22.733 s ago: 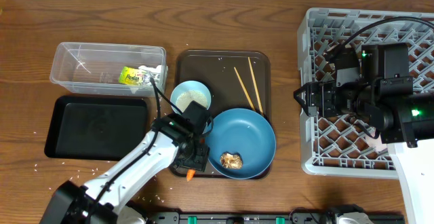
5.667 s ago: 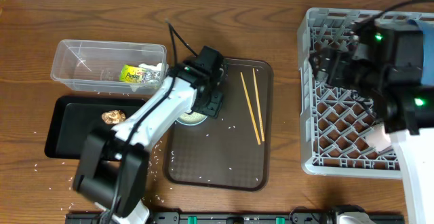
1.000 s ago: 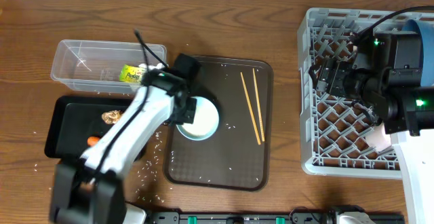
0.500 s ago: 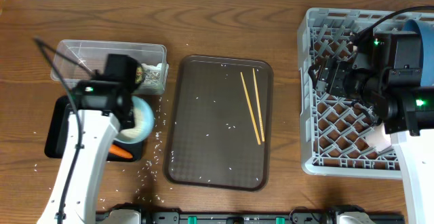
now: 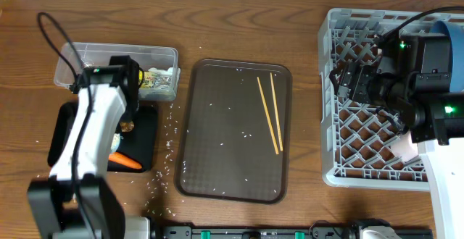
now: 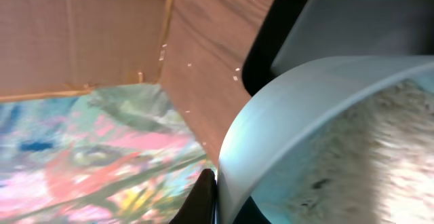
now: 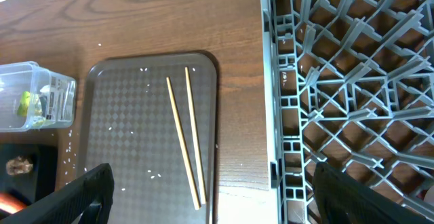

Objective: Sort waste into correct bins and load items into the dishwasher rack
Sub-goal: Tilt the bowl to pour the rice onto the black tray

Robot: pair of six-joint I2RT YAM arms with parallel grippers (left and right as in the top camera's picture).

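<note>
Overhead cam: black tray (image 5: 61, 134) is holding carrot (image 5: 125, 161) and scrap (image 5: 127, 127); wrapper (image 5: 154, 80) is sitting in clear tub (image 5: 87, 58). L gripper (image 6: 211, 193) is pinching light blue bowl (image 6: 325, 115) by its rim above that tray (residue inside). R gripper (image 7: 218, 197) is hovering wide open at rack (image 5: 341, 159) left edge; chopsticks (image 5: 267, 116) are lying on brown tray (image 5: 225, 145).

bowl (image 6: 285, 115) off serving tray (image 5: 232, 134), carrot (image 5: 125, 161) on black tray

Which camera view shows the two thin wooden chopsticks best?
Right wrist: the two thin wooden chopsticks lie whole and largest there, on the brown serving tray. Overhead shows them smaller; left wrist shows none.
</note>
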